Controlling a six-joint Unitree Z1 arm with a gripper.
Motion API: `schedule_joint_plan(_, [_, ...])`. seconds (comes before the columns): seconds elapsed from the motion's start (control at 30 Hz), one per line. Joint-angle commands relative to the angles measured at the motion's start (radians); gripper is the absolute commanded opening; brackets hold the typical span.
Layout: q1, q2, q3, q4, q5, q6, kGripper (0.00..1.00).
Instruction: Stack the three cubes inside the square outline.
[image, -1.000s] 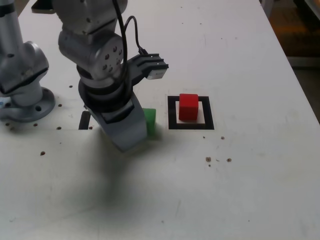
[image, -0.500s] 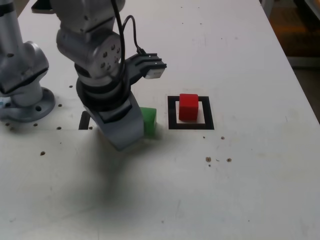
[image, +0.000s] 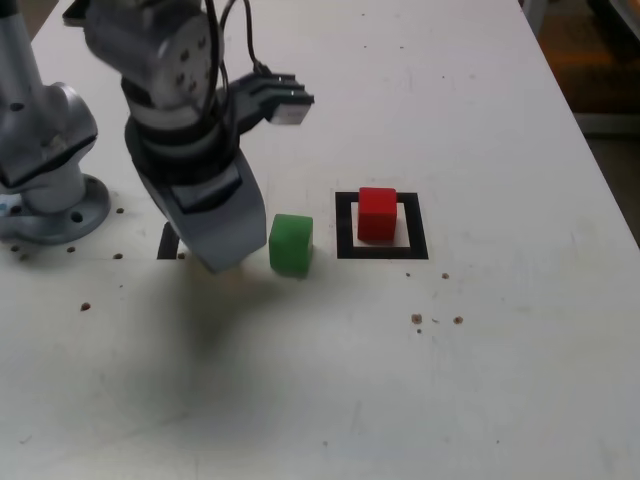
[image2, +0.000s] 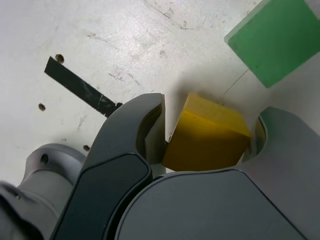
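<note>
Three cubes are in play, read from the exterior view's left to its right. The end effector (image: 222, 262) points down at the desk (image: 480, 120), just beside a short black strip (image: 168, 241). The yellow cube (image2: 207, 137) is hidden behind it in the exterior view. The wrist view shows this cube sitting between the two jaws, one flat face against each or very nearly so. The jaws are narrowed around it; I read this as a grasp on the yellow cube, though whether it is off the desk I cannot tell.

The green cube (image: 291, 243) stands free on the desk, just beside the end effector and near the outline. The square outline (image: 345, 225) is a thin black frame with a white centre. The red cube (image: 377, 213) sits inside it, upright, with margin on all sides.

Handling, as judgement: all three look like small, rigid, matte blocks, probably light, with sharp edges and flat faces. They should not deform or slip much under a modest squeeze. The best hold is on two opposite side faces, jaws square to them, leaving the underside clear for setting down. In the wrist view the yellow cube looks slightly skewed between the jaws, so it could land rotated on the red one.
</note>
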Motion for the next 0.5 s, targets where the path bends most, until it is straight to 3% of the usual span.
schedule_joint_plan(0.0, [0.019, -0.015, -0.034, 0.026, -0.012, -0.001, 0.05])
schedule_joint_plan(0.47, [0.212, 0.0, -0.305, 0.135, -0.155, -0.033, 0.05])
